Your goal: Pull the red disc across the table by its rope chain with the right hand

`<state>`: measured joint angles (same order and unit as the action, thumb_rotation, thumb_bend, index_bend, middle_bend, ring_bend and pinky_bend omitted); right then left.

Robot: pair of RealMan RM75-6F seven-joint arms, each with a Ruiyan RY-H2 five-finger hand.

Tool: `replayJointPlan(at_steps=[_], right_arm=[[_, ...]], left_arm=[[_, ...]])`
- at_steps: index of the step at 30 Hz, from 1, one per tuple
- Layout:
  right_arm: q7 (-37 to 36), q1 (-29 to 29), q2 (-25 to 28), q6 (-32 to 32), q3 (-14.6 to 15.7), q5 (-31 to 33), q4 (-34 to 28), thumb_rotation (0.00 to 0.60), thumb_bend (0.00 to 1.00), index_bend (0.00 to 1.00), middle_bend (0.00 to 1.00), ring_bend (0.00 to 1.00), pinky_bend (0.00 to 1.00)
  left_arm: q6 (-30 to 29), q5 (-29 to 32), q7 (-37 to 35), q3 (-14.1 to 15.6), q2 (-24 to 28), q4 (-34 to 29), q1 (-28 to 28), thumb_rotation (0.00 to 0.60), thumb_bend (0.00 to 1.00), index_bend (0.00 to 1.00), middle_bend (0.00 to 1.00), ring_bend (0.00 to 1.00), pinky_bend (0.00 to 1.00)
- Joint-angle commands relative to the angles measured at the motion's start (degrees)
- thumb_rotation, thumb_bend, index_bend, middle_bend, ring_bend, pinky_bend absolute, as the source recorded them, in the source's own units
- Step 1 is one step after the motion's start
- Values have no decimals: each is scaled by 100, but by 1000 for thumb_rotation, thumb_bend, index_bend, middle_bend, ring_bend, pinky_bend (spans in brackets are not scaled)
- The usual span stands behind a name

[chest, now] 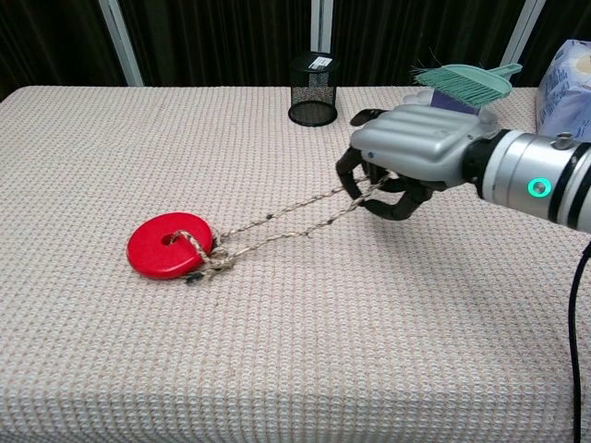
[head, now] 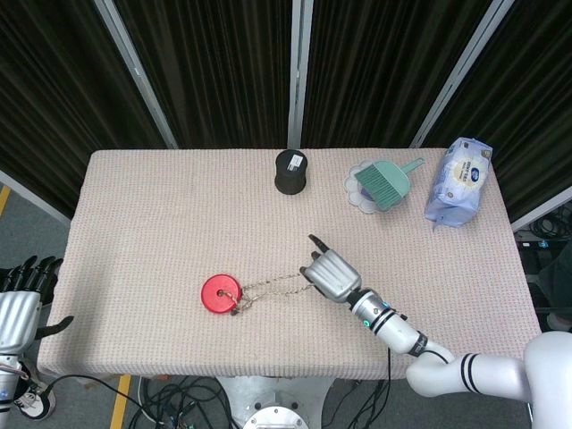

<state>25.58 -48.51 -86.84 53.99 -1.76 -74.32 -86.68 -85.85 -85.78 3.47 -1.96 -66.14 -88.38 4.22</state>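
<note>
The red disc [head: 221,292] [chest: 170,245] lies flat on the beige cloth of the table, left of centre. Its rope chain [head: 273,288] [chest: 286,221] runs taut from the disc's hole up and right to my right hand [head: 330,273] [chest: 413,155]. That hand grips the rope's end with its fingers curled around it, raised a little above the cloth. My left hand [head: 20,299] hangs off the table's left side, fingers apart and holding nothing; the chest view does not show it.
A black mesh cup [head: 290,171] [chest: 313,89] stands at the back centre. Right of it a green brush lies on a purple box on a white dish [head: 382,184] [chest: 457,101]. A blue-white wipes pack [head: 458,181] [chest: 566,88] sits at the back right.
</note>
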Motion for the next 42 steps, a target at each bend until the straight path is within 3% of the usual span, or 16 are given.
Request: replayJointPlan(at_steps=[1, 24, 33, 42], right_arm=[[-211, 242, 307, 176, 62, 13, -1, 600, 476, 1000, 956, 385, 0], [-2283, 2359, 2128, 1570, -66, 720, 749, 600, 478, 1000, 962, 400, 0], [-2681, 2789, 2268, 1683, -123, 645, 1030, 600, 479, 1000, 962, 399, 0], [-2497, 2517, 2064, 1608, -401, 237, 747, 600, 480, 1000, 962, 399, 0]], left_arm=[[19, -4, 17, 4, -13, -8, 12, 600, 0, 128, 101, 39, 133], [129, -17, 159, 13, -23, -107, 90, 600, 0, 129, 101, 40, 134], [162, -23, 258, 15, -18, -193, 122, 600, 0, 128, 100, 39, 134], [148, 1, 253, 20, -16, -184, 106, 600, 0, 128, 101, 39, 133]])
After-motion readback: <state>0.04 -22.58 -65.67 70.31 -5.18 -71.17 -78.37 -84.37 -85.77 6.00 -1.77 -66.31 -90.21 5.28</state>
